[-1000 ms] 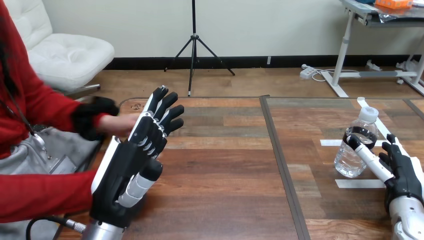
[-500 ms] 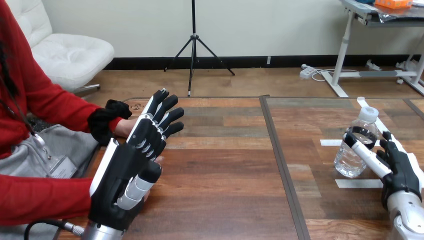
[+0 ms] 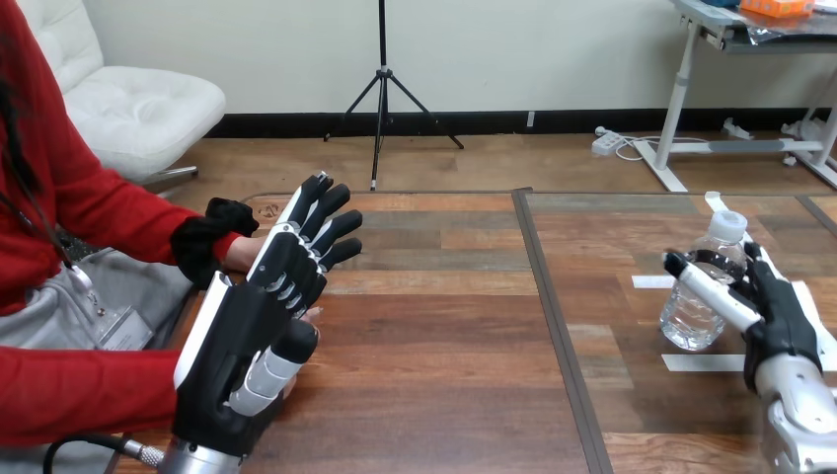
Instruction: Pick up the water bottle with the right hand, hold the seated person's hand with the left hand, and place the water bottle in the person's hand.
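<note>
Within the last second, the right hand [image 3: 782,318] is brought against the single water bottle [image 3: 691,321], upright at the right of the table [image 3: 444,326], thumb and fingers spread beside it and not yet closed, and the person's hand [image 3: 241,255], one in view, is drawn behind the straight-fingered left hand [image 3: 247,336], so both grips are judged near.

Head view. The camera sits on my head, facing forward and down across the counter [image 3: 444,346]. My left hand [image 3: 247,336] rises close before the lens at lower left. My right hand [image 3: 780,316] lies at the lower right edge. The person [image 3: 89,207] sits at the counter's left side.
</note>
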Motion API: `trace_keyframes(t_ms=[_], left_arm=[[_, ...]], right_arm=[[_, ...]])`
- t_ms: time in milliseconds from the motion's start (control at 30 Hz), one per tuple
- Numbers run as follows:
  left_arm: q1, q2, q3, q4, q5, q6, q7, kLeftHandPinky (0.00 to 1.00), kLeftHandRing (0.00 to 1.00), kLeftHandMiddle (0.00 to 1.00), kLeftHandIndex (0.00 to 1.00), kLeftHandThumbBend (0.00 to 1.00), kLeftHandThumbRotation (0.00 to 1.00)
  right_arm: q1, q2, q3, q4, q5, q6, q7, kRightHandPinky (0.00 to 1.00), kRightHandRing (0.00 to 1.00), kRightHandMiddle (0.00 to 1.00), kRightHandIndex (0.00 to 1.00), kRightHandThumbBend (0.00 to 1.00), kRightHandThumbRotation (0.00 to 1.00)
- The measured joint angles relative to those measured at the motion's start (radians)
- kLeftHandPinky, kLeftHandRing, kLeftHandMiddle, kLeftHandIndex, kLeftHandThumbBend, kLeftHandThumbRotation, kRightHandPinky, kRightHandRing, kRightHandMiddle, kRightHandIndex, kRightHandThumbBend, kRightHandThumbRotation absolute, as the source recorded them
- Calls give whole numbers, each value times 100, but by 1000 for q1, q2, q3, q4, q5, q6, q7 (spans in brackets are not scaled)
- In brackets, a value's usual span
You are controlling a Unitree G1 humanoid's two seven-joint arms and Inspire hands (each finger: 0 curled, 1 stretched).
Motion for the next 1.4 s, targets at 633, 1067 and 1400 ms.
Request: trace_keyframes(t_ms=[633, 1067, 1400], left_arm=[[17, -7, -12, -30, 18, 13, 26, 84, 90, 94, 95, 100, 85], [17, -21, -31, -52, 34, 19, 45, 85, 90, 94, 96, 100, 85], [17, -31, -49, -61, 41, 26, 49, 85, 90, 94, 96, 100, 85]], right_arm=[[-65, 0, 38, 2, -49, 42, -37, 90, 96, 97, 100, 100, 35], [-99, 5, 40, 10, -50, 65, -55, 71, 78, 81, 86, 100, 22], [-120, 25, 26, 12, -33, 101, -96, 57, 65, 67, 70, 100, 4]])
